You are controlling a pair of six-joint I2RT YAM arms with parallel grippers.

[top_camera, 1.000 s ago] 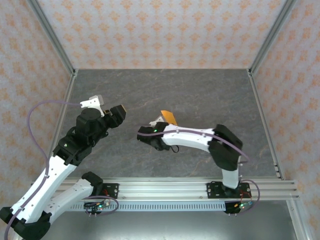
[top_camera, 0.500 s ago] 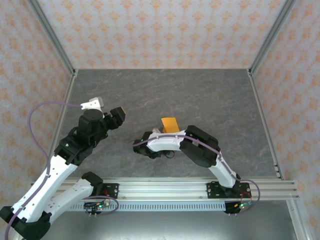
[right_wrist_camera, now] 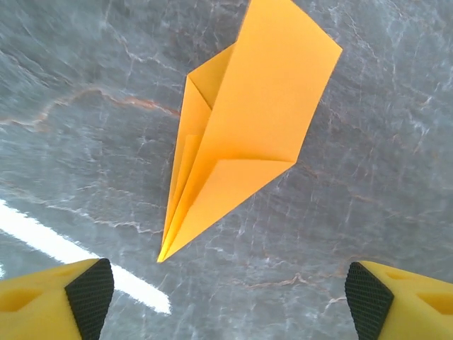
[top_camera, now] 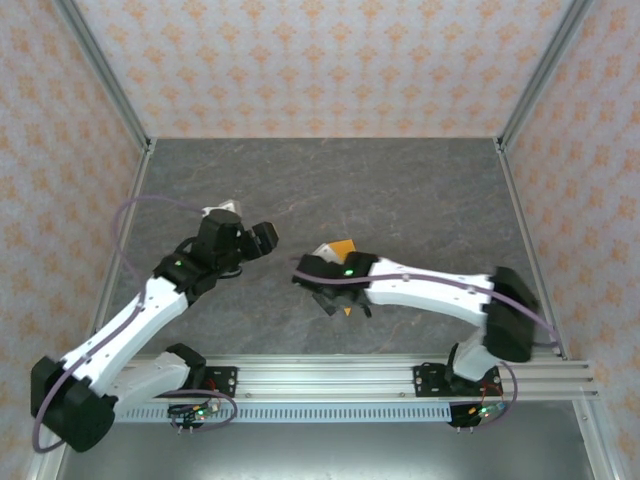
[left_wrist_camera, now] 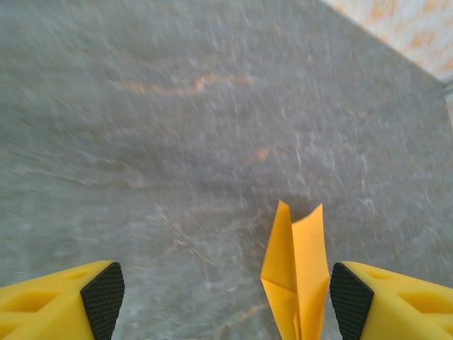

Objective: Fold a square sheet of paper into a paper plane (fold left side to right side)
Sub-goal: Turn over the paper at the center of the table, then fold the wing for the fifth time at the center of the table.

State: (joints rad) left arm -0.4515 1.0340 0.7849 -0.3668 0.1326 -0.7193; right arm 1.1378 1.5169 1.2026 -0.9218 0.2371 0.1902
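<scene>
The square sheet of paper lies on the grey table as a folded orange paper plane (right_wrist_camera: pixel 241 134), a pointed dart with its tip toward my right gripper (right_wrist_camera: pixel 228 297). That gripper hovers above it, open, with nothing between its fingers. From above, the paper plane (top_camera: pixel 343 247) peeks out just beyond the right gripper (top_camera: pixel 336 298). My left gripper (top_camera: pixel 262 238) is open to the left of it. Its wrist view has the paper plane (left_wrist_camera: pixel 297 273) standing slightly opened close to the right fingertip (left_wrist_camera: pixel 350 297), apart from it.
Patterned walls with metal posts (top_camera: pixel 110 90) close in the table on three sides. An aluminium rail (top_camera: pixel 330 378) carrying both arm bases runs along the near edge. Bare grey table (top_camera: pixel 400 180) stretches behind the plane.
My right gripper has gone from shut to open, and the paper plane now lies free. The right arm stretched out to the right. The left arm swung right toward the centre.
</scene>
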